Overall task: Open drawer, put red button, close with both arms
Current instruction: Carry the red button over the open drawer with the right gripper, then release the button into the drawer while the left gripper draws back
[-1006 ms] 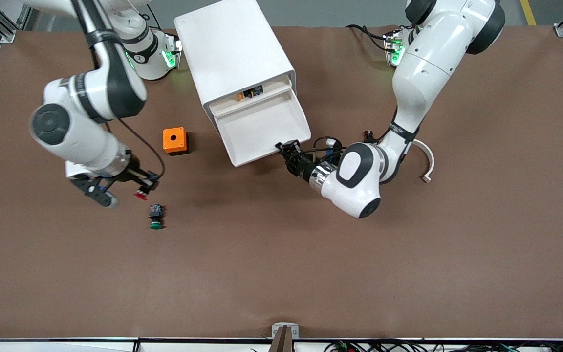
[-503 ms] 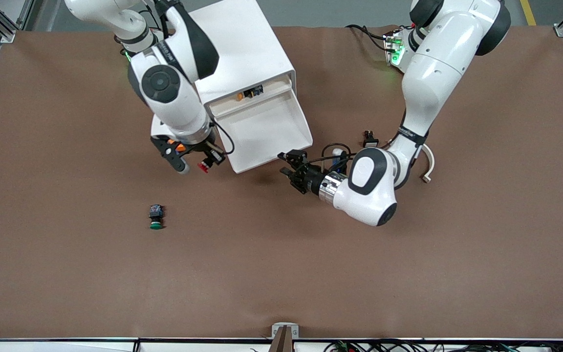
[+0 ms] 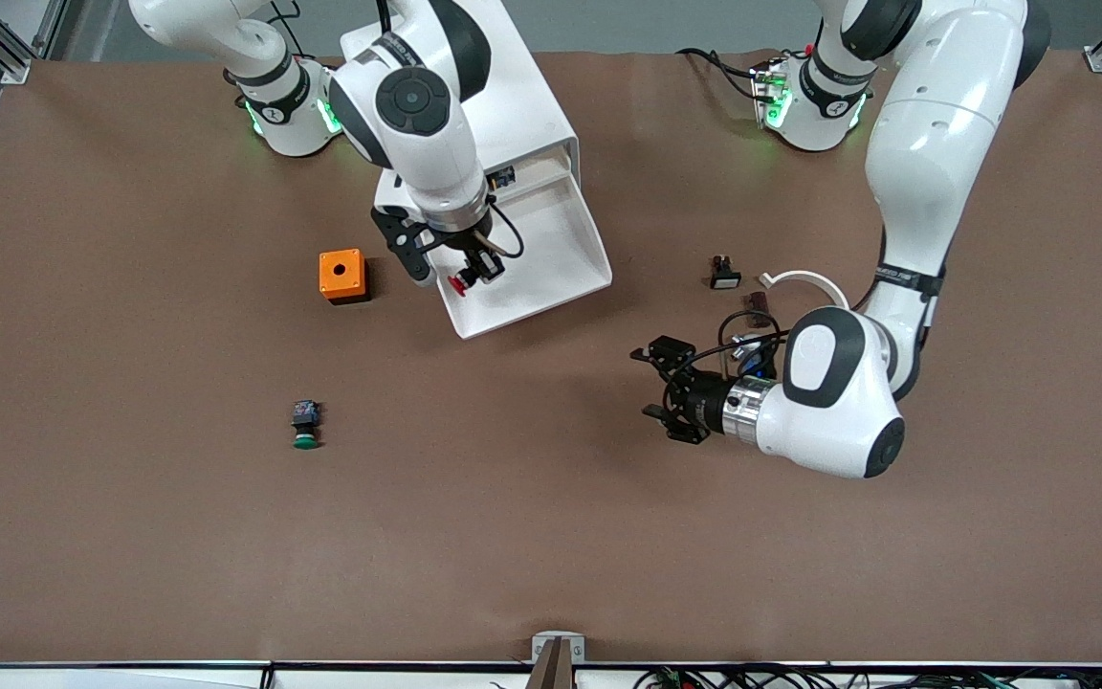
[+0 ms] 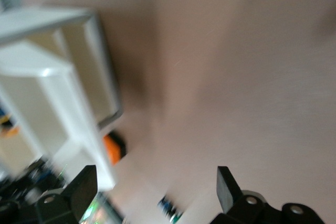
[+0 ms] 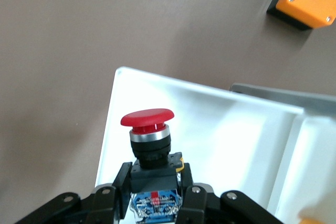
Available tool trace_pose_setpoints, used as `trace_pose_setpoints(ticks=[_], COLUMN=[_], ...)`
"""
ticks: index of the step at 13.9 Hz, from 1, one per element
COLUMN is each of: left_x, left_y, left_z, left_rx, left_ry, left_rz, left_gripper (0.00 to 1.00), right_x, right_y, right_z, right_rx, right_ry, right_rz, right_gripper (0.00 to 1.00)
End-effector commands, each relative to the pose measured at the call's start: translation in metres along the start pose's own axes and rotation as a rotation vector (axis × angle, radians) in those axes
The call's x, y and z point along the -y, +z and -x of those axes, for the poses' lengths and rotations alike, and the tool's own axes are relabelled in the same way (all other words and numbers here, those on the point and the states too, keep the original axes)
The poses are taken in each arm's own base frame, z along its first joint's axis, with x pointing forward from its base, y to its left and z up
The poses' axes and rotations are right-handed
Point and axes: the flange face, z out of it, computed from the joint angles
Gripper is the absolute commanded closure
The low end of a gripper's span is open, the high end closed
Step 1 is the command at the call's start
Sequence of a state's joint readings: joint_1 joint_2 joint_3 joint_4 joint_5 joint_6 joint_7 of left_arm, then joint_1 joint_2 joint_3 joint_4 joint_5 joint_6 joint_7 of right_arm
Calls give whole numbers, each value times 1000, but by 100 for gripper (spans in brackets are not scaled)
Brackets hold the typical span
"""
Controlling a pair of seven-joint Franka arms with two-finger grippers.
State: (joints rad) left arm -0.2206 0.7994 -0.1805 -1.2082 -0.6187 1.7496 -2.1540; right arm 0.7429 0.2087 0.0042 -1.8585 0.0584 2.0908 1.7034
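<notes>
Right gripper (image 3: 444, 265) was seen above the centre of the front view, over the corner of the pulled-out drawer (image 3: 551, 244) toward the right arm's end of the table. Its fingers were clamped on the black body of the red button (image 3: 458, 282). In the right wrist view the red button (image 5: 148, 129) was held cap outward between the finger pads (image 5: 195, 195), over the drawer (image 5: 210, 129) corner.

Drawer was pulled out of the white cabinet (image 3: 460, 96), which stood at the upper centre of the front view; 1 tray open. An orange-and-blue item (image 3: 503, 178) was visible in the slot above it.

Left gripper (image 3: 658, 394) was seen at the lower right of centre in the front view, over bare table (image 3: 551, 536), well apart from the drawer. Its fingers (image 4: 226, 184) were spread wide with nothing between them.

Orange box (image 3: 341, 275) sat beside the drawer, toward the right arm's end. Green button (image 3: 304, 425) lay nearer to the front camera than the orange box. A white curved part (image 3: 804, 280) and a small black part (image 3: 724, 272) lay toward the left arm's end.
</notes>
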Motion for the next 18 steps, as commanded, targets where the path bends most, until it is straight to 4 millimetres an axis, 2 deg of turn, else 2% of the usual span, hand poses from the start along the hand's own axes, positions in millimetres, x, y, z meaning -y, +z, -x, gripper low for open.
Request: trace_pose_setpoints(ticks=[1,2,4,5,6,9,10,11,12,14,16,18], left_x=[26,36,46,59,76,79,79,85,87,91,91,96], left_y=[-28,-45,-53,-60,-54,-51,-48,-39,-31,-8,14,47], left_z=[10,13,16,22,33,34,35,40,41,49,54,64], left_rx=[-123,-140,-228,-313,-379,-455,-479,-499,-545,-620,-623,-616], left_ry=[228,298,427,536,654,921,1027,1108,1164,1291,1365,1417], left_rz=[111,144,189,229,235,194,169,146,132,97,101,153], left_gripper=[0,0,0,0,0,0,0,0,0,0,0,0], right_x=[5,8,14,14,16,23,26,27,28,31,38,44], right_y=[6,14,20,22,27,34,35,37,38,31,17,3], right_z=[20,23,26,34,39,39,37,37,37,35,27,4], right_rx=[5,6,7,7,5,4,5,4,3,5,9,2], right_ry=[42,55,66,64,74,87,92,92,93,87,83,7], right_rz=[-28,-34,-32,-28,-24,-21,-22,-20,-20,-30,-51,-20], right_gripper=[100,100,100,100,100,100,86,22,0,0,0,0])
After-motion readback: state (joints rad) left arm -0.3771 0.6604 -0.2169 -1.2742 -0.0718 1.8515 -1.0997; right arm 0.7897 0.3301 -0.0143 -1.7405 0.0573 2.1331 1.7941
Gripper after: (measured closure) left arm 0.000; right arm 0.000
